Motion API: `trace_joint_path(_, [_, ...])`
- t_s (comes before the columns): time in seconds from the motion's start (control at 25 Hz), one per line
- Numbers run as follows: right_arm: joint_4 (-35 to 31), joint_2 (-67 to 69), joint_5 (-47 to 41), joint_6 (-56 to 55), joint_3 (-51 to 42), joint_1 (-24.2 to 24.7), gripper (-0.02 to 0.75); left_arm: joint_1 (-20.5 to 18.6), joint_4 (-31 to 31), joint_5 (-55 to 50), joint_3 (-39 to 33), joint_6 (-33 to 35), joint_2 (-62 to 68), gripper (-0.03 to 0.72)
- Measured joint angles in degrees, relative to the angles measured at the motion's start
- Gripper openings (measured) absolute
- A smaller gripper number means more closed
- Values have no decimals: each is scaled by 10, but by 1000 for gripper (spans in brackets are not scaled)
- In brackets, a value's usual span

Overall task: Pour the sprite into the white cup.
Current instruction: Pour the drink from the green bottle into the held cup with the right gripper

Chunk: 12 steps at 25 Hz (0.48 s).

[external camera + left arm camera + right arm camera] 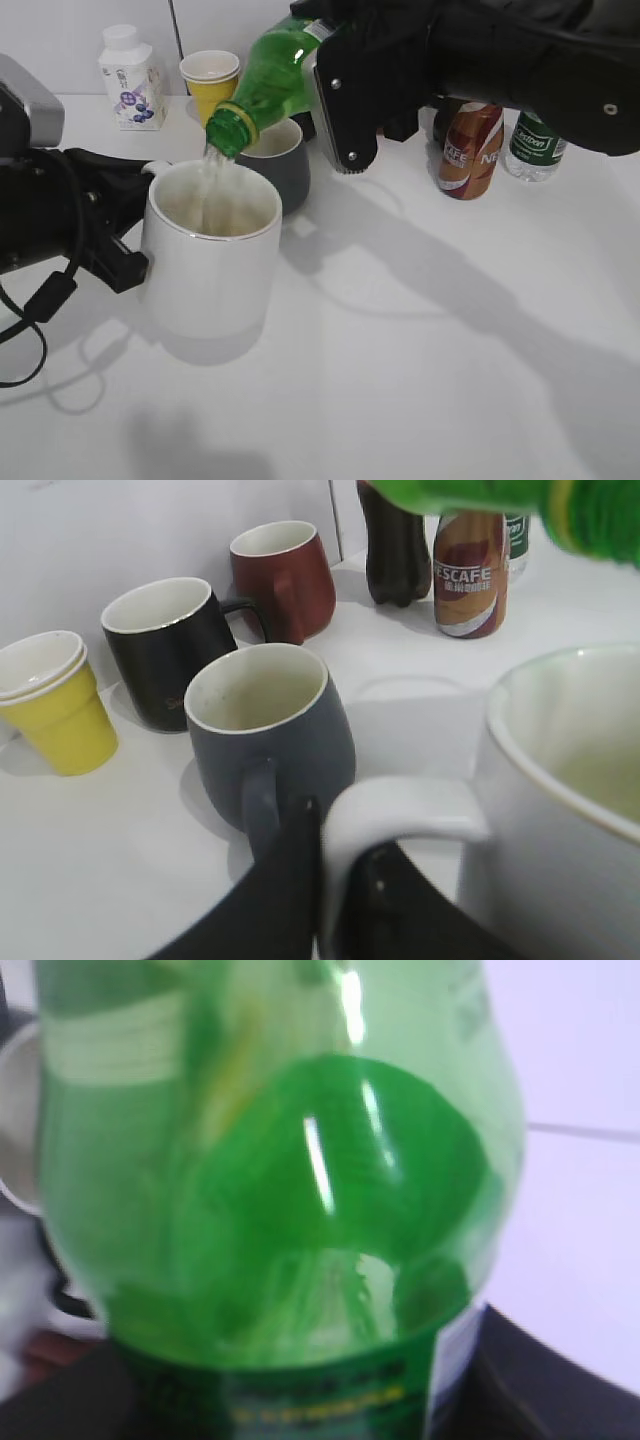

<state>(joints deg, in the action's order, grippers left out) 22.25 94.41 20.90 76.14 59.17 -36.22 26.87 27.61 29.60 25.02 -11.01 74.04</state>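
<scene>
The green sprite bottle (268, 82) is tipped neck-down over the white cup (212, 262), and clear liquid runs from its mouth into the cup. My right gripper (335, 95) is shut on the bottle's body; the bottle fills the right wrist view (280, 1200). My left gripper (335, 865) is shut on the white cup's handle (400, 810) and holds the cup above the table. The cup's rim (560, 740) shows at the right of the left wrist view, with the bottle's neck (520, 500) above it.
A dark grey mug (280, 160) stands right behind the white cup. A yellow paper cup (210, 80) and a small milk carton (130, 80) stand at the back left. A Nescafe can (468, 150) and a water bottle (535, 145) stand at the back right. Black (165, 645) and red (285, 575) mugs stand further back.
</scene>
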Motion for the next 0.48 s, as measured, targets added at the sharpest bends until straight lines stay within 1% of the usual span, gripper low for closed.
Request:
trace_joint_path(0.2, [-1,0,-4,-113,-16,0,379,0,0,-2,0,0,0,41])
trace_joint_path(0.4, [3,0,-7,-234,-60,0,379,0,0,-4,0,0,0,41])
trace_joint_path(0.48, [4,0,-8,-307,-77,0,379,0,0,-4,0,0,0,41])
